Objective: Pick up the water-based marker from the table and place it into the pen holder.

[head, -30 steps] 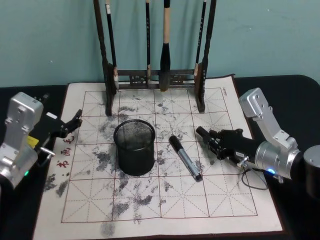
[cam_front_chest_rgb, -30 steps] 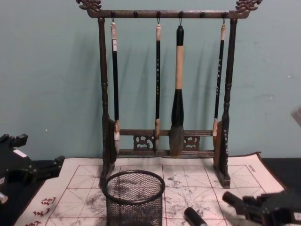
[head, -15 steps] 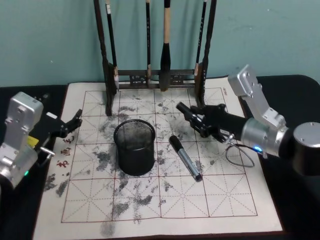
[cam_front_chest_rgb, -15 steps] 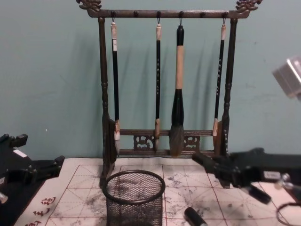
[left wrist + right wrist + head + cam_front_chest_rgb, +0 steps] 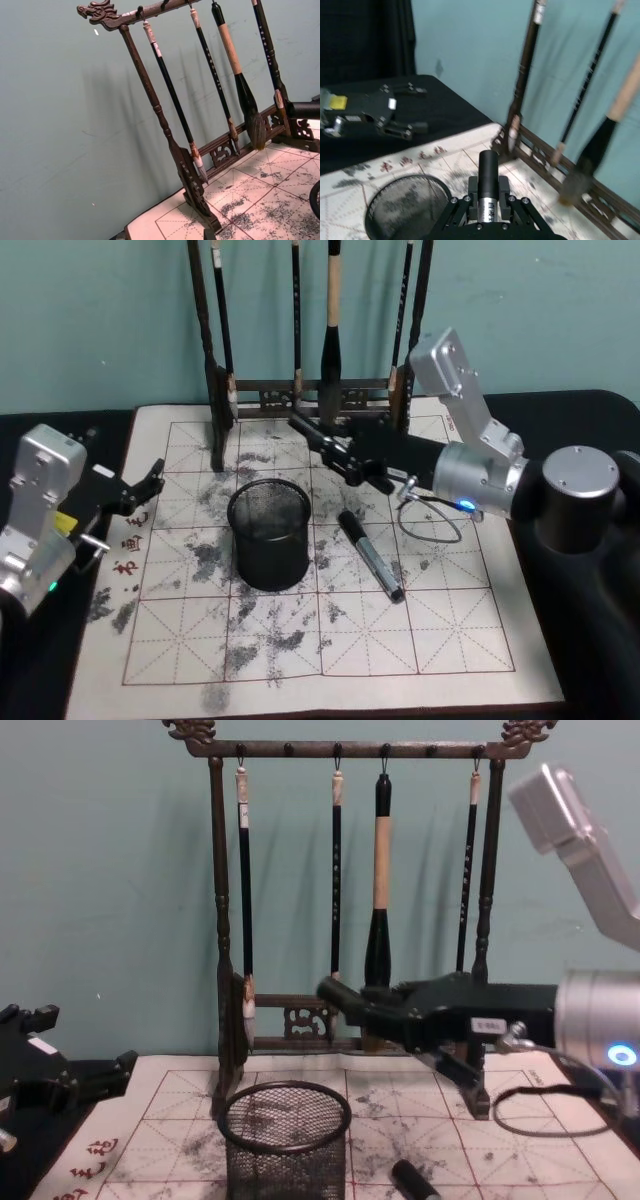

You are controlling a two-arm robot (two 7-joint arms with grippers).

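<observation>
My right gripper [image 5: 347,466] is shut on a black water-based marker [image 5: 488,170] with a grey label band. It holds the marker roughly level in the air, behind and above the pen holder [image 5: 268,532]. The marker's tip [image 5: 340,993] points to my left, higher than the black mesh holder's rim [image 5: 285,1103]. A second black-and-grey marker [image 5: 370,555] lies flat on the mat just right of the holder. My left gripper [image 5: 148,488] rests open at the mat's left edge, with nothing between its fingers.
A tall dark wooden brush rack [image 5: 310,395] with several hanging brushes stands at the back of the ink-stained gridded mat [image 5: 330,640], close behind my right gripper. A cable loop [image 5: 430,520] droops from the right wrist above the mat. A black table surrounds the mat.
My right arm has swung up and to the left from the mat's right side, carrying its marker to above and behind the pen holder. The lying marker and left arm stayed still.
</observation>
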